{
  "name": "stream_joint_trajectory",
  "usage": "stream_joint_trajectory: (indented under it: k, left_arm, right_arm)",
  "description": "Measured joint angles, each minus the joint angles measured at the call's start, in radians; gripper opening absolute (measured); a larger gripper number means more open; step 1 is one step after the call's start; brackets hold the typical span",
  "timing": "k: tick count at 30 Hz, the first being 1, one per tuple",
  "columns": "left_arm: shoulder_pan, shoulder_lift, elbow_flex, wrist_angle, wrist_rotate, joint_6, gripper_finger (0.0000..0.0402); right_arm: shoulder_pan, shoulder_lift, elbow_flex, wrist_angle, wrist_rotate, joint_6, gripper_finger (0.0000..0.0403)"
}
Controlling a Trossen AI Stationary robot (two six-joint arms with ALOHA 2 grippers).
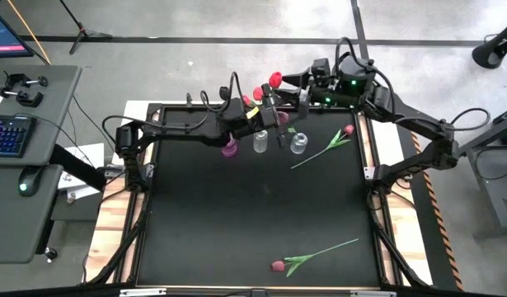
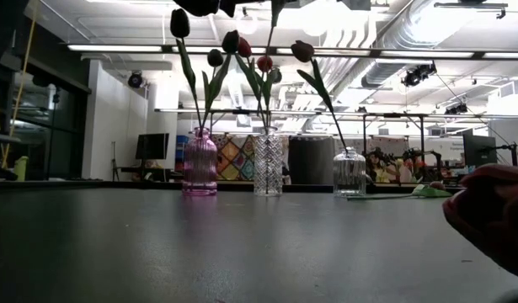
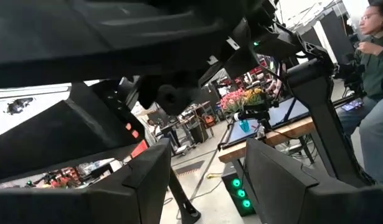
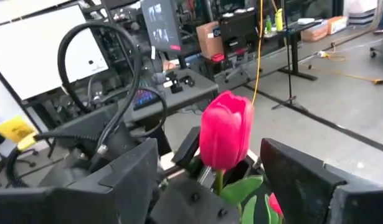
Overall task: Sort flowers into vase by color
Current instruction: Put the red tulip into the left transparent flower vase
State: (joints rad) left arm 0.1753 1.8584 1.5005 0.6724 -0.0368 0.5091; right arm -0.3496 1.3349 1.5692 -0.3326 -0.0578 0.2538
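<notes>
Three vases (image 1: 260, 142) abreast, table's (image 1: 237, 223) far edge; flowers (image 2: 242, 50) inside

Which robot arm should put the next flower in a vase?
Probably the right. Its hand has a pink tulip between its fingers, up over the three vases. The left hand is open with nothing in it, also near the vases.
</notes>
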Motion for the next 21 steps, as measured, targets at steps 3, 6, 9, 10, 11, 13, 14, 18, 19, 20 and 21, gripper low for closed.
stream_joint_trajectory:
  k: [3,6,9,10,11,13,14,18,19,20,21]
  left_arm:
    - [0.000,0.000,0.000,0.000,0.000,0.000,0.0196]
    - [-0.001,0.000,0.000,0.000,0.000,0.000,0.0196]
    - [-0.003,0.000,0.000,-0.002,0.009,0.000,0.0196]
    - [-0.003,0.000,0.000,-0.003,0.016,-0.002,0.0196]
    - [-0.005,0.000,0.000,-0.004,0.024,-0.007,0.0196]
    - [-0.005,0.000,0.000,-0.004,0.029,-0.009,0.0196]
    - [-0.006,-0.001,0.000,-0.004,0.031,-0.009,0.0196]
    - [-0.009,-0.001,0.000,-0.027,0.039,-0.008,0.0196]
    - [-0.009,-0.001,0.000,-0.027,0.040,-0.007,0.0196]
    - [-0.009,-0.001,0.000,-0.026,0.040,-0.008,0.0196]
    - [-0.009,-0.001,0.000,-0.024,0.039,-0.008,0.0196]
  right_arm:
    - [-0.001,0.013,0.000,0.009,0.020,-0.009,0.0271]
    - [-0.004,0.027,0.000,0.007,0.045,-0.016,0.0271]
    - [-0.011,0.035,0.000,0.012,0.058,-0.019,0.0271]
    - [-0.011,0.040,0.000,0.017,0.057,-0.019,0.0271]
    - [-0.011,0.045,0.000,0.023,0.057,-0.019,0.0271]
    - [-0.011,0.049,0.000,0.036,0.058,-0.019,0.0271]
    - [-0.011,0.052,0.000,0.046,0.056,-0.019,0.0271]
    - [-0.011,0.055,0.000,0.046,0.047,-0.019,0.0266]
    - [-0.011,0.055,0.000,0.047,0.047,-0.019,0.0261]
    - [-0.011,0.055,0.000,0.052,0.046,-0.019,0.0255]
    - [-0.011,0.055,0.000,0.055,0.046,-0.019,0.0247]
